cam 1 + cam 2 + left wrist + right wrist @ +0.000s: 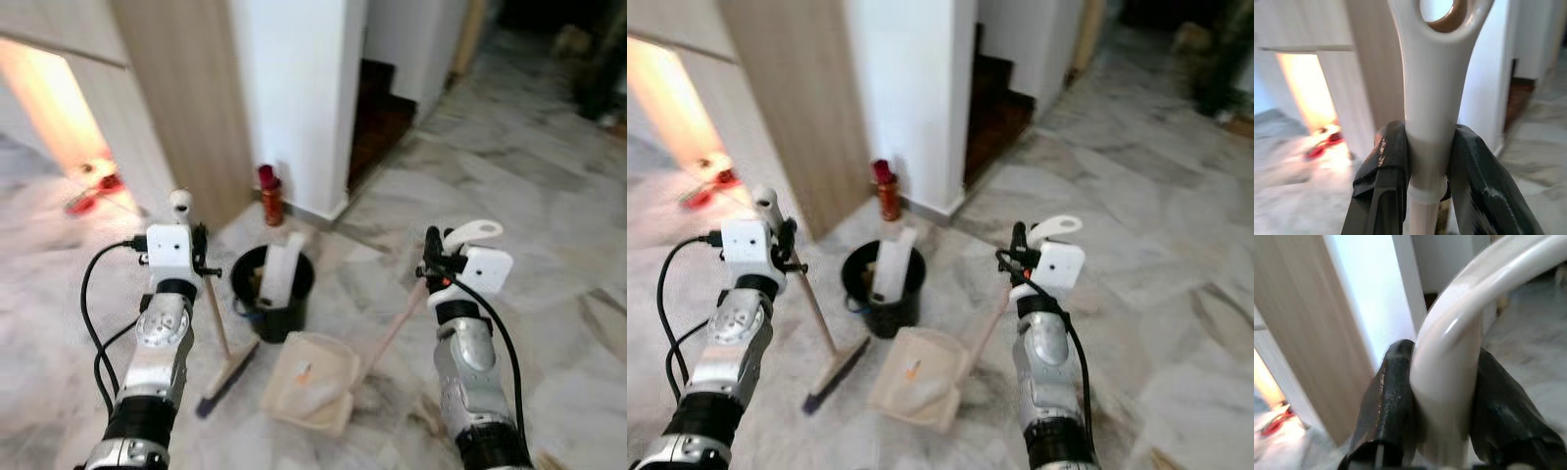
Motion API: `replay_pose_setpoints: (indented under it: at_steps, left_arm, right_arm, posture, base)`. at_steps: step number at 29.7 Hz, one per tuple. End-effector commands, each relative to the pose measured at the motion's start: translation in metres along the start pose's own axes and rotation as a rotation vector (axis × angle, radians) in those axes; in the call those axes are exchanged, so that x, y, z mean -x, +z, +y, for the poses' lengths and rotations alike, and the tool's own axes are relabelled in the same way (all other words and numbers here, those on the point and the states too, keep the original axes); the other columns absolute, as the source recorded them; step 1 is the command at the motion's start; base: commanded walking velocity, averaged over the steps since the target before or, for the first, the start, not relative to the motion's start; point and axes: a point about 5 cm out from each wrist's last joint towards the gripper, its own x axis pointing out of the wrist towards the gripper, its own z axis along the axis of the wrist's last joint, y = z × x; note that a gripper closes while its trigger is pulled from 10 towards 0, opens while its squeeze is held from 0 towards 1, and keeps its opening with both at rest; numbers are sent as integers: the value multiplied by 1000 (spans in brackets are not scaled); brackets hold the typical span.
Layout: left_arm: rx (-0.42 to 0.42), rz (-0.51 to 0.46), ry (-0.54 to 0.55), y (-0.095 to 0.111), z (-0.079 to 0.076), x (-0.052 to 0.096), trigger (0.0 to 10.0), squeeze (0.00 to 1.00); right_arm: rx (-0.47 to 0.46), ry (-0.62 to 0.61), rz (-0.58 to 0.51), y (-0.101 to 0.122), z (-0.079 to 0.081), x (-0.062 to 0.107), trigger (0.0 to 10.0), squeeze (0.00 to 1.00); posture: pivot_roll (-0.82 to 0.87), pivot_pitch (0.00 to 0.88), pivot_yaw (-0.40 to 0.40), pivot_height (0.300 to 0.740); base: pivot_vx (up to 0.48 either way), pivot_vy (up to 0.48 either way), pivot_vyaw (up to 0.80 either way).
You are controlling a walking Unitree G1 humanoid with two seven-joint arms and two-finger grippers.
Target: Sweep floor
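My left claw [1427,181] clamps the broom [217,323] (light, stiff); my right claw [1442,411] grips the dustpan [313,382], at 3 o'clock.

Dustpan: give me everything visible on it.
The dustpan is a cream, plastic-looking pan lying on the marble floor just in front of the black bin, with small debris inside. Its long pale wooden-looking handle slants up to a white looped grip, clamped by the right gripper. The broom head sits beside it.
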Motion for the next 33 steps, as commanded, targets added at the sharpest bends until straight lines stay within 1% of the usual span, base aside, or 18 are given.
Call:
replay_pose_setpoints:
  at_steps: [1,7,11,14,17,18,20,24,25,27,30,31,33]
  left_arm:
    - [-6,-60,-7,13,-2,-5,10000,0]
    - [-8,-54,1,12,-2,-4,10000,0]
    - [-7,-49,12,11,0,-3,10000,0]
    - [-5,-49,14,10,-1,-1,10000,0]
    - [4,-51,19,10,-3,-1,10000,0]
    - [4,-51,19,9,-4,0,10000,0]
    - [3,-51,19,9,-4,0,10000,0]
    - [4,-53,29,9,-4,1,10000,0]
    - [3,-55,34,9,-3,1,10000,0]
    - [3,-56,37,9,-2,1,10000,0]
    - [3,-57,44,9,-1,2,10000,0]
    - [3,-57,44,9,-1,2,10000,0]
    - [2,-58,44,8,-1,2,10000,0]
  right_arm:
    - [-13,0,-38,8,0,-4,10000,0]
    - [-11,4,-36,8,-1,-4,10000,0]
    - [-26,16,-42,11,1,-6,10000,0]
    - [-25,19,-48,13,1,-7,10000,0]
    - [-60,24,-88,23,6,-10,10000,0]
    - [-47,31,-110,29,8,-12,10000,0]
    - [-42,34,-119,31,9,-13,10000,0]
    - [-62,43,-172,46,14,-18,10000,0]
    - [-68,56,-203,55,18,-21,10000,0]
    - [-71,58,-217,59,19,-22,10000,0]
    - [-74,62,-272,77,24,-28,10000,0]
    - [-74,62,-272,77,24,-28,10000,0]
    - [-89,69,-294,84,29,-29,10000,0]
  posture:
    - [19,0,10,740]
    - [21,0,4,740]
    - [20,0,-3,740]
    - [15,0,-7,740]
    - [9,0,-12,740]
    - [9,0,-16,740]
    - [9,0,-17,740]
    - [15,0,-28,740]
    - [16,0,-30,740]
    - [16,0,-31,740]
    - [15,0,-34,740]
    - [15,0,-34,740]
    - [15,0,-33,740]
  base:
    - [0,0,800]
    - [0,0,800]
    - [0,0,0]
    - [0,0,0]
    - [0,0,0]
    - [0,0,0]
    - [0,0,0]
    - [0,0,0]
    - [0,0,0]
    - [0,0,0]
    - [0,0,0]
    - [0,0,0]
    - [0,0,0]
